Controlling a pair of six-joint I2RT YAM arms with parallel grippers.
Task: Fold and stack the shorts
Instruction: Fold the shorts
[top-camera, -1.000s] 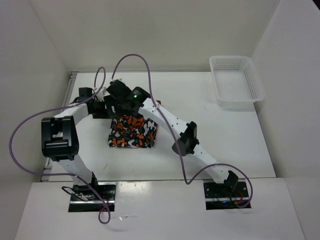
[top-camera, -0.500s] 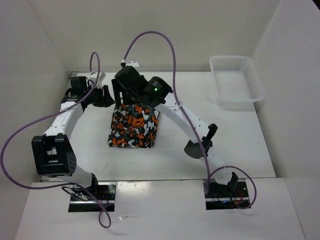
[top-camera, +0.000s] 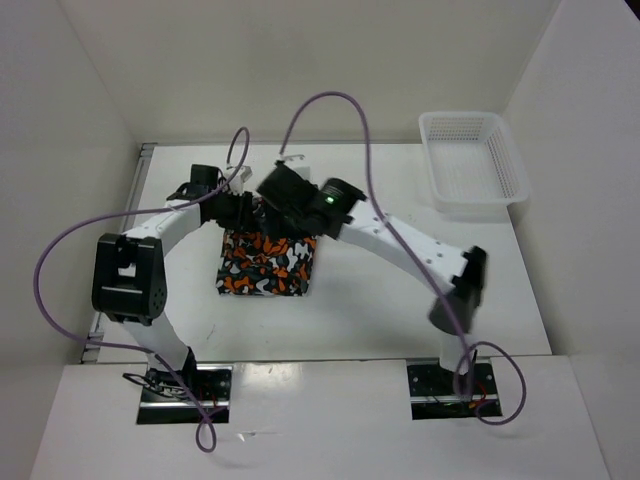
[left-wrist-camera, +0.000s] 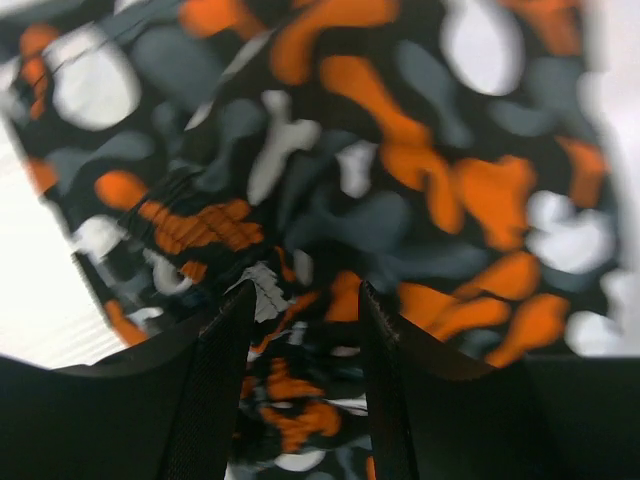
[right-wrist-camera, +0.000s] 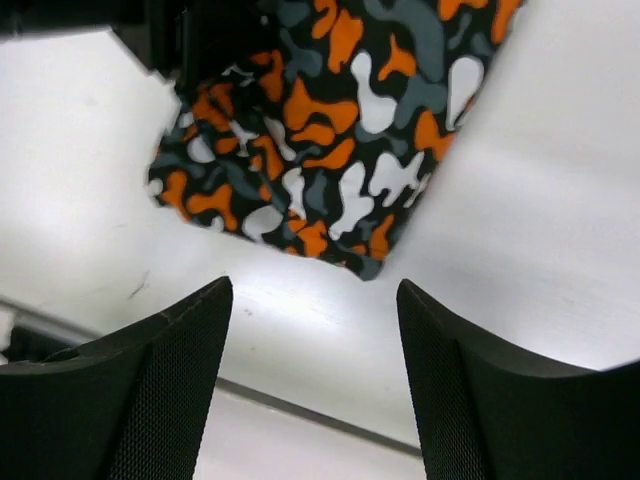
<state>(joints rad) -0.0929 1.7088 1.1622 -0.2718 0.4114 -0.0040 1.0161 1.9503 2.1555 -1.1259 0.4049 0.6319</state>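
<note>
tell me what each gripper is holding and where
The right gripper holds nothing, its jaws open. The left gripper straddles a fold of the shorts; whether it pinches them cannot be told.

We see a white mesh basket (top-camera: 472, 165) at the table's (top-camera: 470, 270) far right corner, seemingly overhanging its right edge.

White table (top-camera: 400, 290) enclosed by plain white walls (top-camera: 330, 70).
</note>
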